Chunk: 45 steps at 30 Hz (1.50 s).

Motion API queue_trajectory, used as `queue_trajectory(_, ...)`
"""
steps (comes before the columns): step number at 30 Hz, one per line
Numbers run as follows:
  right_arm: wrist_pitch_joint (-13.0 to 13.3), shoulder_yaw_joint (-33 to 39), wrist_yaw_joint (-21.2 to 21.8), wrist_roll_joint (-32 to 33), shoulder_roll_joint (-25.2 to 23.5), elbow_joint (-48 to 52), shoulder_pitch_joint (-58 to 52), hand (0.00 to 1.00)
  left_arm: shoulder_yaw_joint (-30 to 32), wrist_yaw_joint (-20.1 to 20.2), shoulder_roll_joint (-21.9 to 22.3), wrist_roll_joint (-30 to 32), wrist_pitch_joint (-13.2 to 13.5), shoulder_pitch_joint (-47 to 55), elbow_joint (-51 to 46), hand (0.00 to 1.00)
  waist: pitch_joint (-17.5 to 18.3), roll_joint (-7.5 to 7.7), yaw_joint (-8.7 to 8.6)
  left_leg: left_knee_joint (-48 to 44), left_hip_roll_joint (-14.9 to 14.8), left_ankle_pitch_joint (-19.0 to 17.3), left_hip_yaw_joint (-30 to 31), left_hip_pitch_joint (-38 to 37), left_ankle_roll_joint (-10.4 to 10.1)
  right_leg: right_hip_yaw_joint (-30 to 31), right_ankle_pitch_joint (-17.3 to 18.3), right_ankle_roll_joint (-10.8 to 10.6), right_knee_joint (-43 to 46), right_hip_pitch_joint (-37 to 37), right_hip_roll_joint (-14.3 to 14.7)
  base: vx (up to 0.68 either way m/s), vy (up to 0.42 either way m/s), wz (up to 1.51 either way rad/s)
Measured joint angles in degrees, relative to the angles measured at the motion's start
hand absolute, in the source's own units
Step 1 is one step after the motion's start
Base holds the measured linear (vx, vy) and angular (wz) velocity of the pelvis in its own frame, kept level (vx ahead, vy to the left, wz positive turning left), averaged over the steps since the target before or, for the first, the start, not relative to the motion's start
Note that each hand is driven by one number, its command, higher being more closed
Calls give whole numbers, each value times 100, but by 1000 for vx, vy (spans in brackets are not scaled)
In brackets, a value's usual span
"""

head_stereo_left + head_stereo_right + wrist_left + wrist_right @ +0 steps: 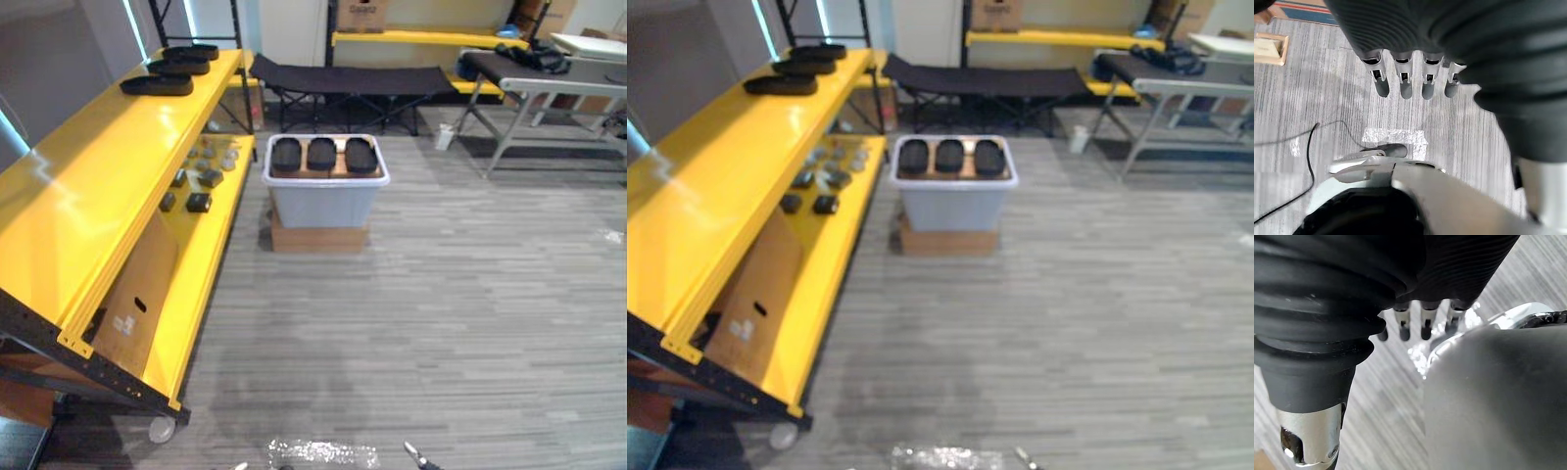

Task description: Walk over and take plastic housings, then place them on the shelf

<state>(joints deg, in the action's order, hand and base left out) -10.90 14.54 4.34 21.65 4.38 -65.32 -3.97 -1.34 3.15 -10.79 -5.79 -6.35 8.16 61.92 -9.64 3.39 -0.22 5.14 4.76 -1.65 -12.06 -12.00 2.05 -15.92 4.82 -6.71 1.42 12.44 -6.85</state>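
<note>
The walk is the step in hand: three black housings (321,155) sit in the grey bin (323,203), well ahead beside the yellow shelf (98,196). The left hand (1405,82) and right hand (1425,325) hang loose-fingered and empty, so the next move is likely to step closer, then reach in.

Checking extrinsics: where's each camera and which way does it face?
Left eye view: head, facing down and forward at bin of housings, shelf on left.
Right eye view: same scene, slightly offset.
Left wrist view: down along open left hand at floor.
Right wrist view: down along open right hand at floor.
Shared: floor tape in eye views and left wrist view.
</note>
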Motion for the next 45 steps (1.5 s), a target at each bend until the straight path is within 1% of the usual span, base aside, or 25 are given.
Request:
queue_trajectory(2,154,0,-60,-57,25,72,-51,0,-130,47,1,188,12,-19,-44,0,-8,-32,-73,-2,-1,-104,-194,-16,154,15,290,-266,867,-373,-208,-6,138,2)
queue_trajectory(3,253,1,-54,-59,87,124,-32,0,-249,16,7,272,54,-44,-80,0,-69,-127,-57,-4,-33,-135,-300,-31,230,54,290,-263,1596,-765,-285,-55,200,-26)
queue_trajectory(5,538,-5,-15,-122,155,228,92,0,-356,-167,-4,890,50,-122,-215,0,-298,-232,-65,-34,-147,-124,-537,-233,323,16,480,14,2795,-1392,-434,-124,190,-43)
queue_trajectory(8,754,-124,97,-230,34,245,100,0,-405,-194,-171,1374,209,-255,-214,0,-377,-57,-67,-32,-233,-273,-642,-286,214,47,449,-24,2258,-1724,-298,-221,120,-24)
queue_trajectory(11,874,-124,161,-278,-13,217,-69,0,-438,-246,-118,1295,469,-488,-220,0,-399,-26,-85,-36,-356,-360,-588,-313,122,70,-192,-22,864,-1768,0,-136,66,6)
queue_trajectory(13,941,-124,198,-366,-17,185,-101,0,-437,-259,-104,1163,588,-570,-225,0,-404,-19,-96,-135,-366,-449,-569,-313,-7,42,-473,-25,561,-1886,16,77,-2,8)
queue_trajectory(15,951,-121,287,-418,-1,186,-117,0,-436,-270,-92,1075,665,-528,-237,0,-403,-38,-87,-697,-421,-901,-565,-314,-341,33,-655,154,510,-1793,6,222,-95,7)
queue_trajectory(17,941,-118,417,-269,17,190,-101,0,-430,-425,-76,1016,644,-459,-251,0,-402,-49,-89,-1187,-480,-1372,-582,-291,-464,55,-675,306,719,-1747,27,286,-202,-5)
queue_trajectory(19,843,-112,526,-190,166,189,-134,0,-352,-768,106,530,490,-247,-244,0,-336,-338,-133,-1971,-889,-2027,-647,-210,-837,104,-599,604,1054,-1711,341,463,-271,-14)
queue_trajectory(21,765,-110,559,-198,267,156,-182,0,-142,-950,249,131,406,-29,-231,0,-239,-588,-153,-3385,-1379,-2091,-563,263,-1035,104,-558,748,947,-1567,651,476,-178,-24)
queue_trajectory(22,744,-114,557,-198,335,130,-164,0,70,-1000,391,-35,370,29,-230,0,-209,-683,-86,-4513,-1664,-1814,-519,719,-1160,153,-585,831,806,-1418,790,313,-163,-36)
queue_trajectory(24,732,-111,555,-234,424,83,-51,0,375,-1075,548,-68,371,22,-224,0,-323,-767,-61,-5633,-1828,-1729,-346,1303,-1099,254,-543,893,525,-1045,854,299,-144,-27)
queue_trajectory(26,728,-89,552,-396,470,53,-19,0,630,-1086,668,-76,377,33,-261,0,-425,-812,9,-5813,-1608,-1815,-74,1598,-994,401,-459,998,251,-534,802,200,-57,-32)
queue_trajectory(28,731,-19,554,-482,462,-30,121,0,765,-1049,699,-110,390,76,-330,0,-433,-782,153,-5083,-1398,-1822,-131,1846,-968,573,-400,945,150,-310,665,-122,32,-51)
queue_trajectory(29,752,36,554,-566,423,-28,249,0,787,-1014,676,-109,398,81,-406,0,-463,-733,180,-4138,-1201,-1761,-161,2013,-909,643,-319,819,76,-222,524,-312,66,-33)
queue_trajectory(30,782,96,553,-566,404,-22,302,0,799,-981,675,-107,403,86,-435,0,-469,-720,196,-3284,-1073,-1549,-166,2076,-844,649,-238,705,71,-206,416,-397,99,-17)
queue_trajectory(31,829,131,545,-560,387,13,303,0,804,-953,692,-108,411,89,-446,0,-478,-743,222,-2212,-957,-870,-134,2144,-738,646,-85,593,3,-148,309,-247,105,-3)
queue_trajectory(33,836,97,527,-558,378,116,223,0,808,-922,711,-109,409,158,-442,0,-466,-762,316,-1813,-846,-109,-175,2078,-652,583,84,441,-150,40,209,124,172,19)
queue_trajectory(35,837,-14,475,-560,319,118,280,0,807,-906,660,-107,422,101,-449,0,-541,-705,351,-2127,-755,-216,-195,2226,-419,468,163,438,-94,70,117,350,177,30)
queue_trajectory(37,861,-99,452,-574,289,173,321,0,1041,-890,632,-157,424,119,-438,0,-639,-500,549,-2562,-682,-597,-279,2170,-22,474,85,265,-67,305,-28,393,143,-2)
queue_trajectory(40,884,-127,457,-668,236,249,313,0,1211,-863,559,-316,429,137,-439,0,-530,-297,596,-2642,-573,-901,-274,2035,20,486,111,224,161,355,-120,288,87,2)
queue_trajectory(41,887,-126,464,-668,195,293,303,0,1260,-797,518,-328,448,139,-438,0,-461,-202,604,-2534,-494,-1004,-282,1899,49,500,211,70,677,187,-230,340,152,4)
queue_trajectory(43,940,-126,427,-668,88,313,259,0,1237,-677,486,-304,500,153,-440,0,-331,-107,592,-2216,-362,-1059,-292,1578,141,497,388,-341,2766,-660,-552,328,134,9)
queue_trajectory(44,973,-126,336,-669,-7,309,218,0,1231,-639,450,-262,503,149,-449,0,-317,-84,586,-2059,-276,-1105,-274,1327,186,463,266,-628,4090,-1173,-791,294,57,12)
queue_trajectory(45,995,-128,255,-672,-53,305,197,0,1213,-622,450,-253,511,148,-453,0,-302,-61,584,-1916,-220,-1141,-255,1067,207,246,320,-532,4785,-1395,-970,222,-6,7)
